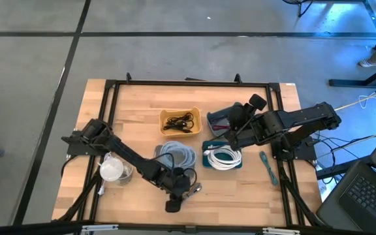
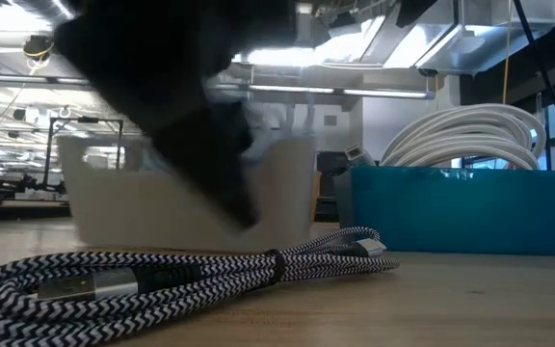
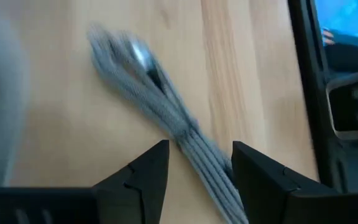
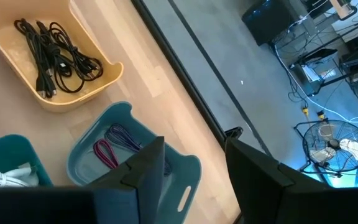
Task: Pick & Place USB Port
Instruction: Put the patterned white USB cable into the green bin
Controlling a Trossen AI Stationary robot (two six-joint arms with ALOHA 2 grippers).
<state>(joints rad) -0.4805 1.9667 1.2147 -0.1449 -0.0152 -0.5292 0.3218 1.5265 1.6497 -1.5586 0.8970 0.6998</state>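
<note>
Overhead, the left gripper (image 1: 187, 190) reached low over the front of the pale wooden table (image 1: 240, 196), above the braided cable (image 1: 191, 189). The right gripper (image 1: 230, 127) hung over a light blue bin (image 1: 219, 119), beside a teal bin (image 1: 222, 163) of coiled white cable (image 1: 224, 156) and a tan tray (image 1: 179, 132) of tangled black cords (image 1: 179, 121).

At table height, the black-and-white woven USB cable (image 2: 162, 275) (tied in a bundle) lay flat on the wood.

From the left wrist, that bundle (image 3: 166, 112) ran between the dark, parted fingers (image 3: 145, 177), neither visibly pressing it.

From the right wrist, spread fingers (image 4: 145, 165) held nothing above the light blue bin (image 4: 185, 168) with purple and pink cords (image 4: 114, 146).
</note>
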